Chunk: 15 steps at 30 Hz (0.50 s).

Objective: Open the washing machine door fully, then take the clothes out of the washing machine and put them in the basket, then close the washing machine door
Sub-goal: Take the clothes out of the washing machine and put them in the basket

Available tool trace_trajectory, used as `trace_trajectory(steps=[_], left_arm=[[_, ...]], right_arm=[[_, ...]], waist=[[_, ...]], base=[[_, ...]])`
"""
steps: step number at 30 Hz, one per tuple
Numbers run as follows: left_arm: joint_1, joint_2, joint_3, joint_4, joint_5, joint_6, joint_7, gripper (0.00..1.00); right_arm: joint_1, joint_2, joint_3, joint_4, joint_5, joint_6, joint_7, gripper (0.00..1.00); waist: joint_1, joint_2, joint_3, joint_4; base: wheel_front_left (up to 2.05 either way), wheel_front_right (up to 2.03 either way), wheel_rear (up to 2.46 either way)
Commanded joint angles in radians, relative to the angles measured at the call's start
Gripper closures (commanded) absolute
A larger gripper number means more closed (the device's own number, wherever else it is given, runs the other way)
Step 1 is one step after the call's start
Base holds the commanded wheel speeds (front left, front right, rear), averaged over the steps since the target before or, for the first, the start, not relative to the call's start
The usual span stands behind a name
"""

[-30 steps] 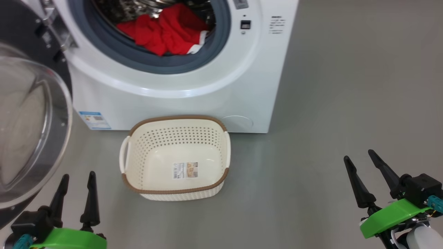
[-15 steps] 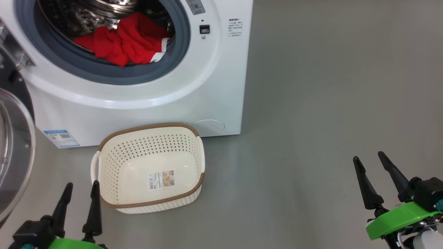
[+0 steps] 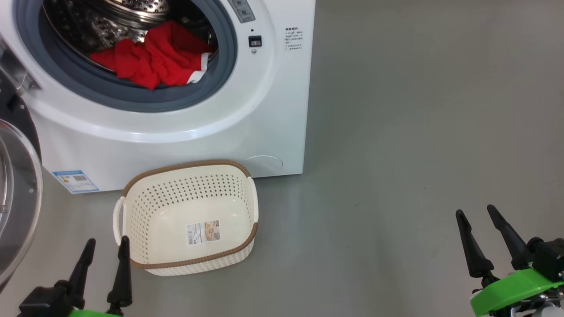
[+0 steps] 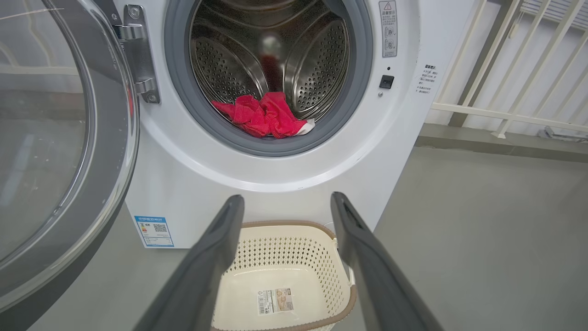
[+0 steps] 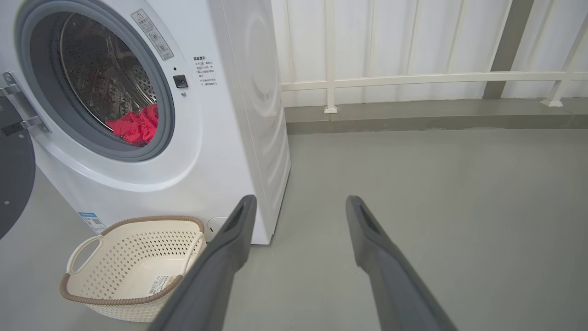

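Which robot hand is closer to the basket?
Left. The left gripper hovers right by the near left corner of the basket, jaws open. The right gripper is far off to its right, across the grey floor, jaws open too.

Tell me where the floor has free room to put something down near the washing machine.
The floor right of the washing machine is bare, as far as the right gripper. Crowded: the basket stands before the machine, the washing machine door on its left.
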Motion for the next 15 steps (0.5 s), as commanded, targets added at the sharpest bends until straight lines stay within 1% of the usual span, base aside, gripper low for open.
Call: trace_trajectory(steps=[1,15], left_arm=[[-0.010,0.029,0.030,-0.025,-0.007,-0.003,-0.006,0.00],[-0.007,0.028,0.044,-0.047,0.007,-0.003,-0.006,0.00]], right_arm=[[0.009,-0.013,0.011,-0.026,0.008,0.002,-0.012,0.00],[0.025,-0.007,0.003,-0.027,0.007,0.002,-0.012,0.00]], waist=[[0.0000,-0.0001,0.000,0.002],[0.0000,-0.0001,-0.013,0.019]], base=[[0.00,0.00,0.00],[0.00,0.00,0.00]])
